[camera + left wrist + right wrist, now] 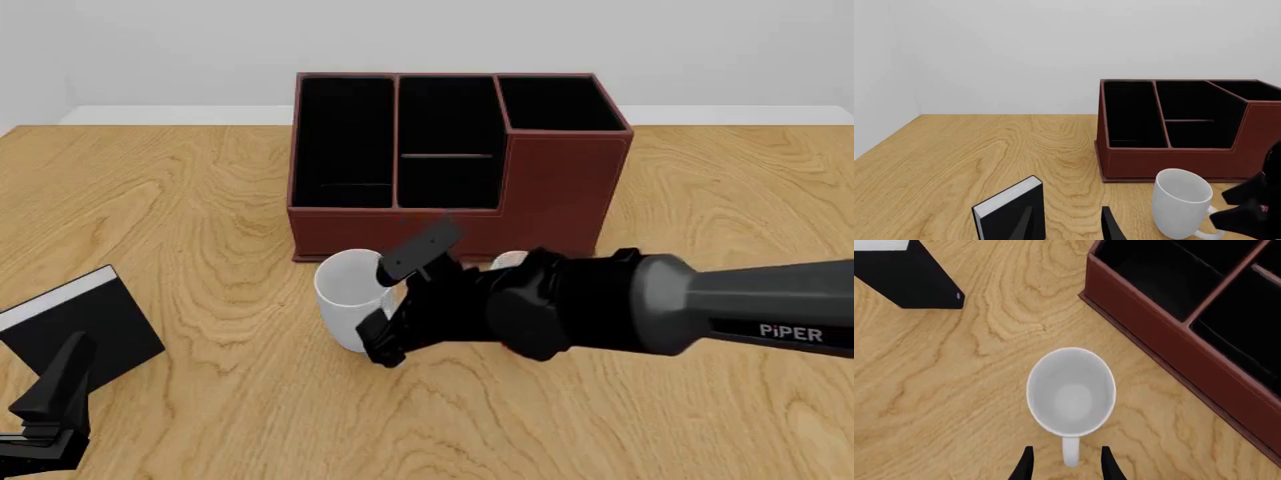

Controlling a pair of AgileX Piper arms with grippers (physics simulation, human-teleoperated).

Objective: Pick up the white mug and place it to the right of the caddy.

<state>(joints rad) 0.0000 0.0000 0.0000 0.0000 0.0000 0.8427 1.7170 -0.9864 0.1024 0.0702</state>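
Note:
The white mug stands upright on the table just in front of the caddy, near its left half. Seen from above in the right wrist view, the mug is empty and its handle points back at the camera. My right gripper is open, one finger on each side of the handle with gaps to both. In the front view this gripper sits against the mug's right side. My left gripper is open and empty at the near left.
A black book-like box with a white edge stands close beside my left gripper's fingers. The caddy is wide and tall behind the mug. Bare wooden table lies to the caddy's right.

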